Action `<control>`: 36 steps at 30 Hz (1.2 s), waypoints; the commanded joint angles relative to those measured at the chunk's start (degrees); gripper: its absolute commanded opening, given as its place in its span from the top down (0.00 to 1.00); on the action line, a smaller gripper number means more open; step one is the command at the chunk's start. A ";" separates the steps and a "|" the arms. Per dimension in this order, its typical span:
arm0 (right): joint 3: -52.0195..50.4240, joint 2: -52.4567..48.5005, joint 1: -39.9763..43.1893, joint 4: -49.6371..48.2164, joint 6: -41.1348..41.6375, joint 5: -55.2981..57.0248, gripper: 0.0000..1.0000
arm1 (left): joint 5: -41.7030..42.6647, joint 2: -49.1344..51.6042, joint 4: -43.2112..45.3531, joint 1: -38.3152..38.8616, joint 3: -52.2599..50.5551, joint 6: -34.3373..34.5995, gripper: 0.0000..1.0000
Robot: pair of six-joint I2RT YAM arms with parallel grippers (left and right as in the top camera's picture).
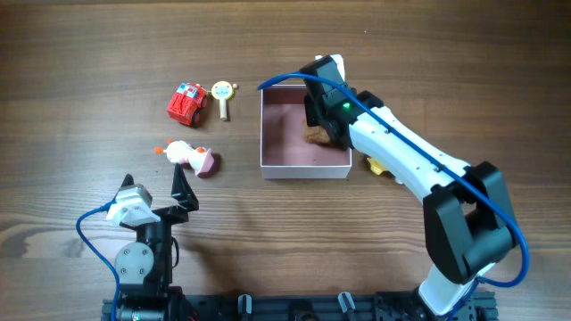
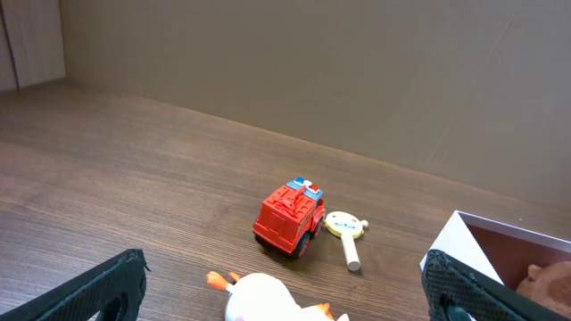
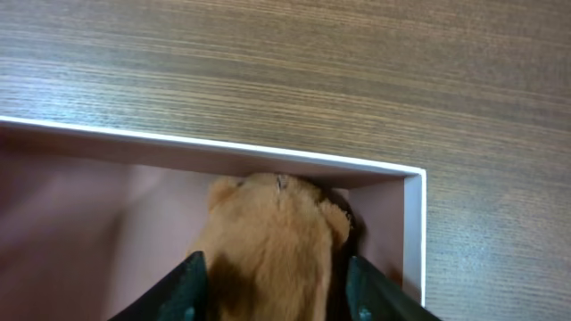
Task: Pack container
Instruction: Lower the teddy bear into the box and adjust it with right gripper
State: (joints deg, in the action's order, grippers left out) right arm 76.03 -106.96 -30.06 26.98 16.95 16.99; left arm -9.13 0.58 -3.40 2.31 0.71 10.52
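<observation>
Centrally on the dark wooden table (image 1: 89, 53) sits the square, shallow, open-topped container with thin white walls and a dusty-pink inside (image 1: 284, 134), its corner visible to the right wrist camera (image 3: 412, 214). Reaching into its far right corner, the right gripper (image 1: 321, 123) (image 3: 277, 287) straddles a brown plush toy (image 1: 315, 135) (image 3: 268, 227) that lies against the wall; its fingers flank the plush closely, though whether they squeeze it or merely stand beside it I cannot tell. A small yellow object (image 1: 376, 166) peeks out just beside the container, partly under the white arm. Well apart to the left, the left gripper (image 1: 153, 189) (image 2: 285, 290) hangs spread wide, grasping nothing, near a white plastic duck with an orange beak (image 1: 183, 153) (image 2: 259, 299). Beyond it stand a red toy fire truck (image 1: 187, 103) (image 2: 288, 218) and a pale round-headed stick (image 1: 222, 94) (image 2: 345, 228).
</observation>
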 commanded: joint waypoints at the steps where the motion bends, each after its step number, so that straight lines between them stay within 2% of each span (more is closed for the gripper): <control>1: 1.88 3.85 -2.82 -0.39 -4.17 1.22 0.68 | 0.74 -0.20 0.15 0.15 -0.39 -1.11 0.00; 3: 1.88 4.44 -4.55 -0.57 -5.03 1.20 0.85 | 0.74 -0.20 0.15 0.15 -0.39 -1.11 0.00; 5: 1.88 4.42 -5.95 -0.15 -5.07 0.90 0.96 | 0.74 -0.20 0.15 0.15 -0.39 -1.11 0.00; 22: 0.33 -1.88 -6.99 -0.81 -5.18 1.07 0.95 | 0.74 -0.20 0.15 0.15 -0.39 -1.11 0.00; 36: 0.33 -2.36 -4.44 2.84 -5.62 2.32 0.96 | 0.74 -0.20 0.15 0.15 -0.39 -1.11 0.00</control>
State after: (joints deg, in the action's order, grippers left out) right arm 76.53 -108.47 -35.03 29.36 12.25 18.02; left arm -9.13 0.58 -3.40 2.31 0.71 10.55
